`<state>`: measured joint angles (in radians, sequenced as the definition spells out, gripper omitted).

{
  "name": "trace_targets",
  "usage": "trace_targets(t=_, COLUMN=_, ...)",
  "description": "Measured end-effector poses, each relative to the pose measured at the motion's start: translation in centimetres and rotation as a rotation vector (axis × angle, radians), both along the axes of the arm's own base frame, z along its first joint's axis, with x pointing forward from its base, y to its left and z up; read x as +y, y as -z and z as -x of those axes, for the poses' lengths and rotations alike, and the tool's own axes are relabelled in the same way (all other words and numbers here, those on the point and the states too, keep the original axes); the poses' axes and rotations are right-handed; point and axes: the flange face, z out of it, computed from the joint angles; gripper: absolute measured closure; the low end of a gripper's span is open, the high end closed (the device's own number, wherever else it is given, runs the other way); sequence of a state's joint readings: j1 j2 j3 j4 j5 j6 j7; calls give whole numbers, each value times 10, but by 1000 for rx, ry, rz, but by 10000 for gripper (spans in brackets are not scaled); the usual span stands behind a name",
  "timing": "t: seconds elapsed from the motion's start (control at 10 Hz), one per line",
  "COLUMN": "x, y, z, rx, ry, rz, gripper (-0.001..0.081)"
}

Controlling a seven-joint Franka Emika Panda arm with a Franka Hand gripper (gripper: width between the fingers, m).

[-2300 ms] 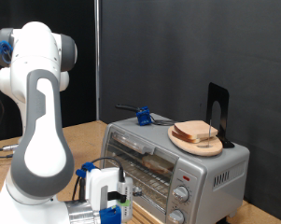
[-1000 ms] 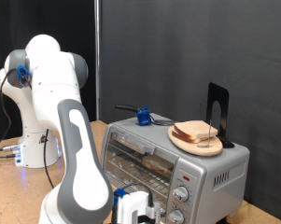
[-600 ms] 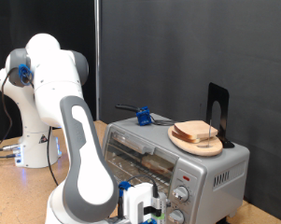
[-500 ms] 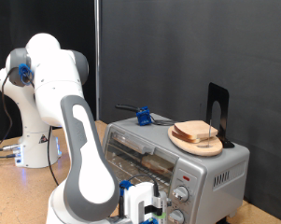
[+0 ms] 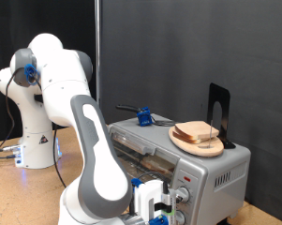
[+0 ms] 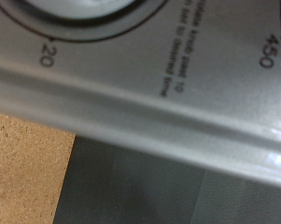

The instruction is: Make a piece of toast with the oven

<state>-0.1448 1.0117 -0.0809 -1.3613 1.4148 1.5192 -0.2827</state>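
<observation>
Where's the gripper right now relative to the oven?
In the exterior view the gripper sits at the bottom edge, right against the oven front, beside its knobs. The wrist view shows dial markings, close up.

Close on oven (image 6: 168, 93) front panel, grey metal, blurred. Dial arc at one edge, printed numbers "20" and "450" readable, small text line between them illegible. Ridge runs across panel. Beyond panel edge: tan speckled surface (image 6: 23, 163), dark grey area beside it. Fingers not visible.
</observation>
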Motion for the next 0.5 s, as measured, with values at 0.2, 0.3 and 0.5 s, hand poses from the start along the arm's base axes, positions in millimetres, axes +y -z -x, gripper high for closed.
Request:
trace_targets(t=0.2, x=0, y=0, z=0, rx=0, ry=1, rz=-1, gripper=-3)
trace_targets(t=0.3, x=0, y=-1, z=1, rx=2, ry=1, rz=-1, gripper=95)
trace_targets(t=0.5, x=1, y=-1, z=3, rx=7, ry=1, rz=-3, gripper=278)
